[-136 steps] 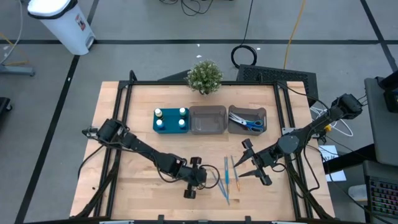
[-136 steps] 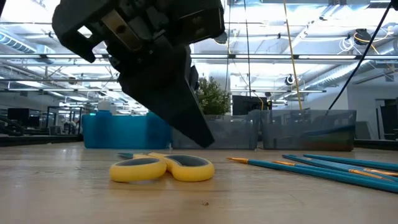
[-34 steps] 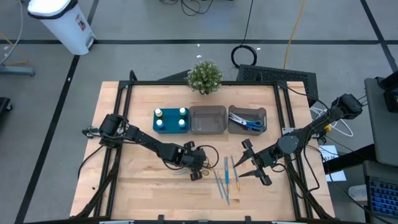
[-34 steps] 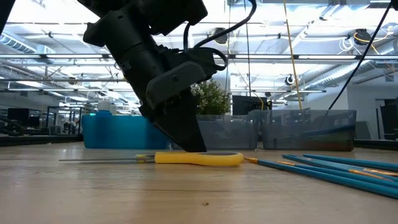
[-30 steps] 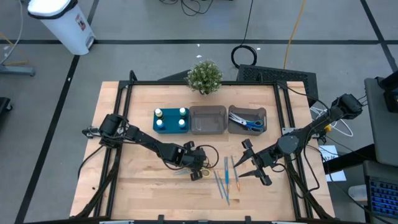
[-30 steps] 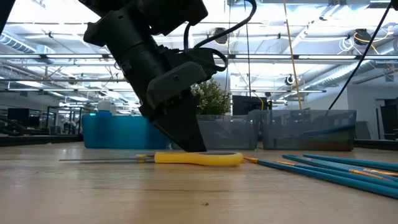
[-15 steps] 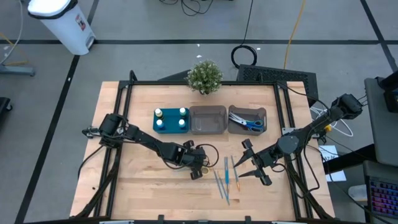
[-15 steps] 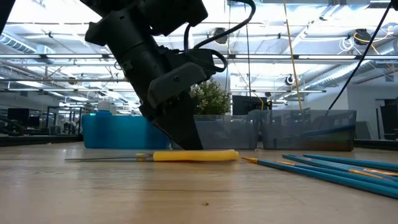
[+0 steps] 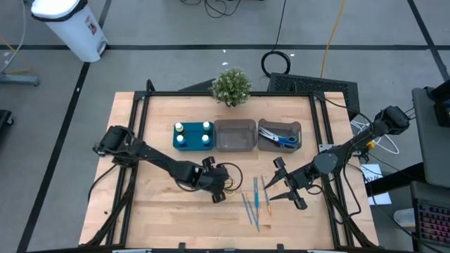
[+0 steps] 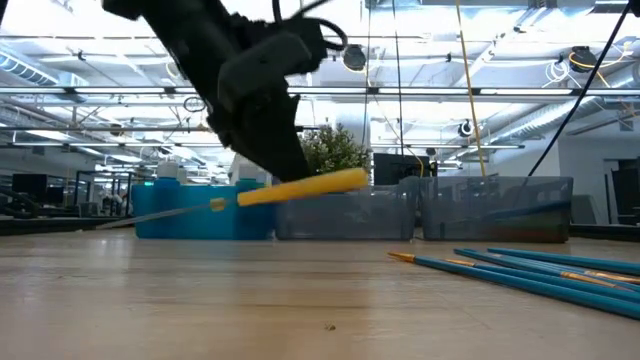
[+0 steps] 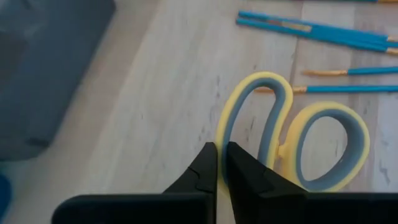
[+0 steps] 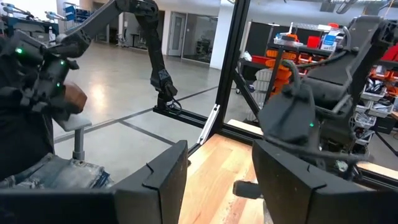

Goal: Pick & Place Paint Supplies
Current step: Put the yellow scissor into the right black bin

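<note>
Now the left hand [image 11: 217, 167] clamped on yellow scissors [image 10: 290, 189], tilted clear above the table [image 10: 320, 310].

1. Legible text, labels, brands, numbers, signs: none could be read in any view.
2. White bin [image 9: 70, 24] beyond the table bore a label, too small to read.

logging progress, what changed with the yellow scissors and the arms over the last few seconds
The left gripper closed on the yellow scissors and lifted them off the table; they now hang tilted above the wood, handles higher. Earlier they lay flat. The right gripper stayed open beside the brushes, which did not move. The bottles and the blue scissors in the bin are unchanged.
</note>
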